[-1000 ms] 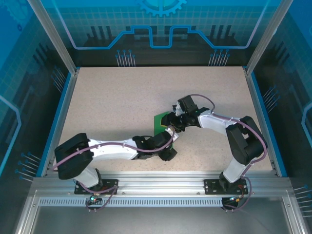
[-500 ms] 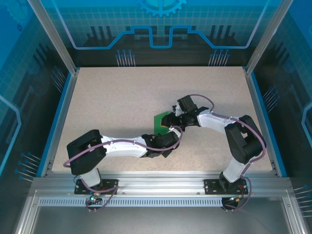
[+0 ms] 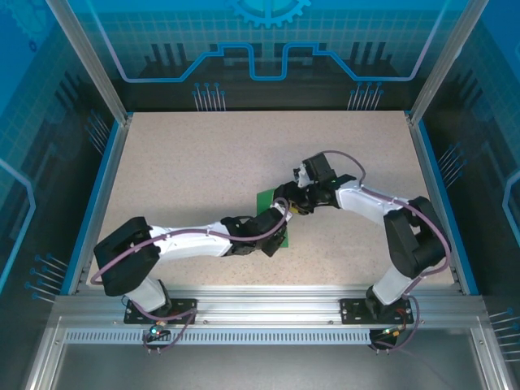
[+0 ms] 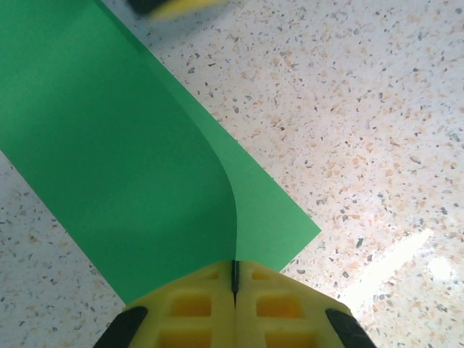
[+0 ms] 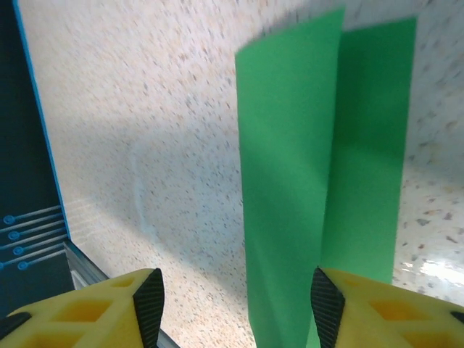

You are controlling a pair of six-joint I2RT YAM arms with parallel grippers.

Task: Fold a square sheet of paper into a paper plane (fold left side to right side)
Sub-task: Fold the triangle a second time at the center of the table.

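The left hand (image 4: 234, 274) was pressed together, pinching the near edge of the paper (image 4: 123, 152), having edged toward 12 o'clock over the last second. One layer curled over the other, so I judged the left-to-right fold to be under way but not yet creased flat. The right hand (image 5: 235, 288), spread, sat at the paper's 3 o'clock side, having shifted slightly toward 3. The paper lay near the middle of the speckled beige tabletop (image 3: 187, 162), ringed by blue panels (image 3: 268, 49) and an aluminium rail (image 3: 260, 313).

left hand (image 4: 234, 274) moved forward onto the square sheet of paper (image 4: 109, 145), right arm (image 3: 366, 203) shifted slightly right
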